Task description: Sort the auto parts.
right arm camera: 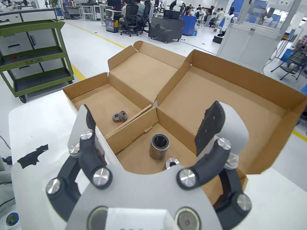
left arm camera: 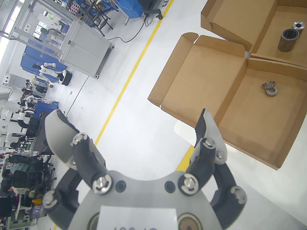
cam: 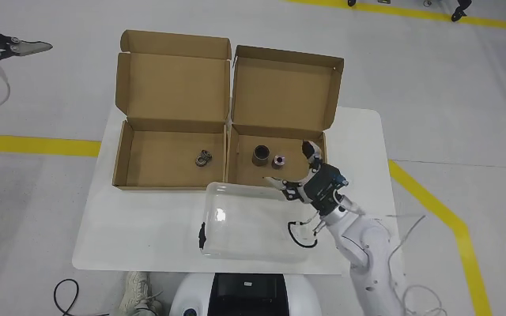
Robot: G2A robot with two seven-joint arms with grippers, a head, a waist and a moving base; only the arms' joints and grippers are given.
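Note:
Two open cardboard boxes stand side by side at the back of the table. The left box [cam: 158,162] [left arm camera: 249,125] [right arm camera: 96,94] holds a pair of metal bearings [cam: 204,157] [left arm camera: 269,88] [right arm camera: 119,116]. In the right box [cam: 273,175] [left arm camera: 268,25] [right arm camera: 215,111] stand a dark steel sleeve [cam: 261,154] [left arm camera: 288,40] [right arm camera: 158,147] and a small silver bushing [cam: 278,161] [left arm camera: 298,25] [right arm camera: 171,163]. My right gripper [cam: 293,168] [right arm camera: 151,111] hangs open and empty over that box's front right part, well above the bushing. My left gripper [left arm camera: 130,118] is open and empty, off the table's left side.
A clear plastic tray [cam: 261,237] lies at the table's front middle, with a black scrap [cam: 202,235] [right arm camera: 33,157] at its left edge. A black cable loop [cam: 302,235] lies by the right arm. Both box lids stand up at the back.

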